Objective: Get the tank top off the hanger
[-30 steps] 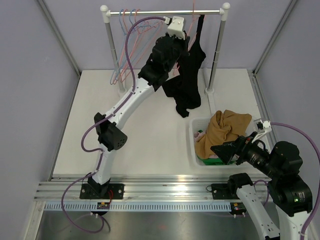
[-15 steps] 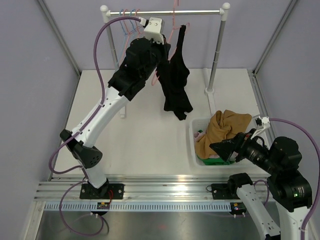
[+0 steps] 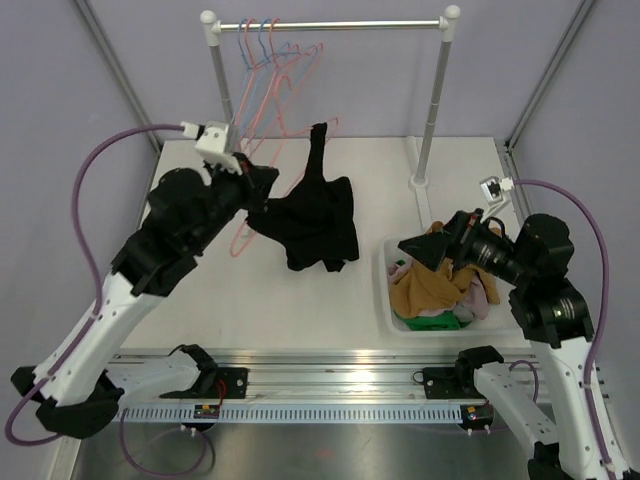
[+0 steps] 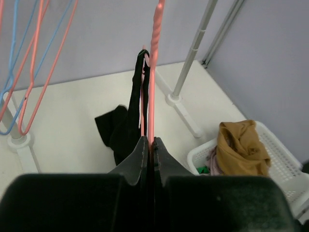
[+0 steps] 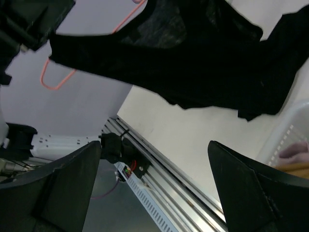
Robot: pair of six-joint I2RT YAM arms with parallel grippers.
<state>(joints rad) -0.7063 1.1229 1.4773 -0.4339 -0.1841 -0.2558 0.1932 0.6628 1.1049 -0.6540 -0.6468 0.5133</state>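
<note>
Top external view: my left gripper point(image 3: 262, 187) hovers above the white table point(image 3: 300, 320), clenched on a pink hanger point(image 3: 238, 240). A black tank top point(image 3: 315, 220) is draped on that hanger. One strap rises to a point and the body sags toward the table, between my left arm and a white basket point(image 3: 385, 290).

Left wrist view: my two fingers point(image 4: 140, 154) press together on the hanger wire, which runs straight up from them. The tank top's strap loops over the wire near its top, so the garment is not yet off.

Right wrist view: my right gripper point(image 5: 154, 191) is spread wide and holds nothing. It faces the tank top from over the basket's near side.

An ochre garment point(image 3: 435, 285) lies heaped in the basket with other clothes. A clothes rack point(image 3: 330, 24) stands at the far edge of the table, with spare hangers point(image 3: 265, 70), blue and pink, bunched at the left end of its rail.
</note>
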